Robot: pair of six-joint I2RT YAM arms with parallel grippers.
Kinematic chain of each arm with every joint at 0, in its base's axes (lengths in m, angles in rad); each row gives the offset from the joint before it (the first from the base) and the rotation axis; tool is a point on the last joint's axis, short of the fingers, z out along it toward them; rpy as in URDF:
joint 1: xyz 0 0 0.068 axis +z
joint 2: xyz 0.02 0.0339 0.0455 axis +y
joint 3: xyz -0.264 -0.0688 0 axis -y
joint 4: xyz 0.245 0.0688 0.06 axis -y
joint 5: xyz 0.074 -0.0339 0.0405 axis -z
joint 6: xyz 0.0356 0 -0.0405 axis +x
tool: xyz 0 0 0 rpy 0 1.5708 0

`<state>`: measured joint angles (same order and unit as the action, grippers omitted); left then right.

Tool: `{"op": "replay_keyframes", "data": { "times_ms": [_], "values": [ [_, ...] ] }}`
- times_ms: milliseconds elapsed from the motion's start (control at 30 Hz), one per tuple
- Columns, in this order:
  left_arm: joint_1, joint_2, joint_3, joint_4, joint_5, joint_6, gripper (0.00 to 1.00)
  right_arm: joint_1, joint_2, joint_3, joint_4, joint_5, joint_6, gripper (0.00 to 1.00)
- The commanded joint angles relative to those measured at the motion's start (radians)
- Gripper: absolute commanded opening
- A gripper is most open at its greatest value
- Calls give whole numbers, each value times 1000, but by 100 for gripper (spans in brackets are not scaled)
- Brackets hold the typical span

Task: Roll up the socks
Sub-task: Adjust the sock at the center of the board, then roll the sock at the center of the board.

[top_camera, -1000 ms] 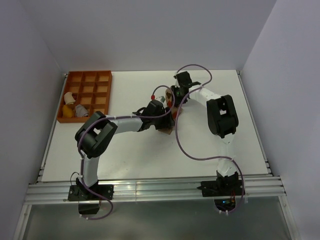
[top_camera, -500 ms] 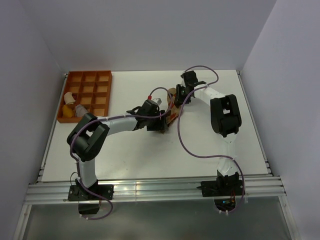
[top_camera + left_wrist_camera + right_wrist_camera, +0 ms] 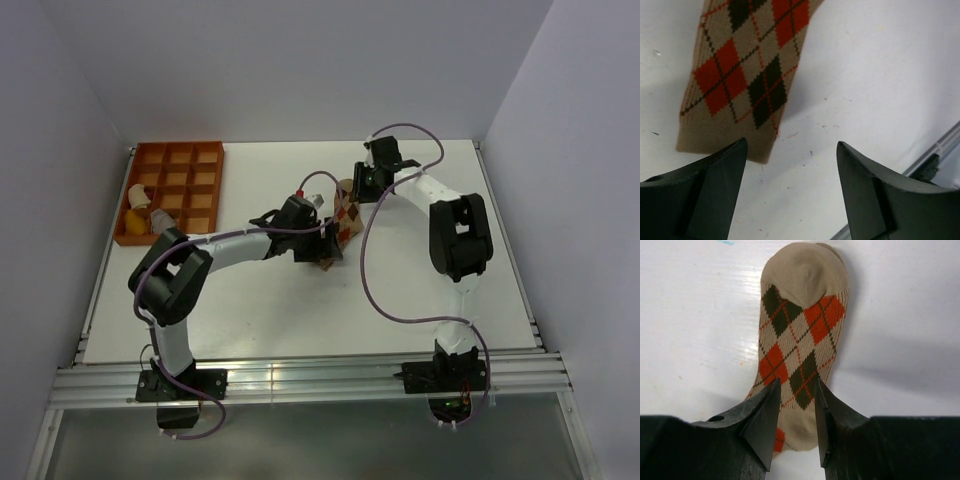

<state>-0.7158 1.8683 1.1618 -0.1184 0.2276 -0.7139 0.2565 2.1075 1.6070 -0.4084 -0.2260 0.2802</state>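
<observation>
We count two arms, the left arm (image 3: 185, 275) and the right arm (image 3: 455, 235). Each ends in one gripper with two fingers, so four fingers in all. We see one argyle sock (image 3: 800, 330). It runs ahead from between the fingers of the right gripper (image 3: 796, 385), and one end lies just ahead of one finger of the left gripper (image 3: 790, 145). Well to the left of all the fingers sits one orange tray (image 3: 170, 150) with twelve compartments, three across and four deep. Two purple cables (image 3: 410, 320) loop over the one table (image 3: 250, 310).
</observation>
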Motion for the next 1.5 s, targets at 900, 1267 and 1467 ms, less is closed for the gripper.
{"op": "replay_keyframes", "data": {
  "times_ms": [900, 1267, 1467],
  "values": [
    [424, -647, -464, 45, -85, -162, 97, 504, -345, -453, 189, 297, -392, 42],
    [427, -624, -473, 66, -56, -167, 97, 549, -293, -453, 174, 321, -437, 46],
    [427, -612, -473, 79, -43, -171, 96, 556, -276, -456, 155, 304, -447, 47]
  ]
}}
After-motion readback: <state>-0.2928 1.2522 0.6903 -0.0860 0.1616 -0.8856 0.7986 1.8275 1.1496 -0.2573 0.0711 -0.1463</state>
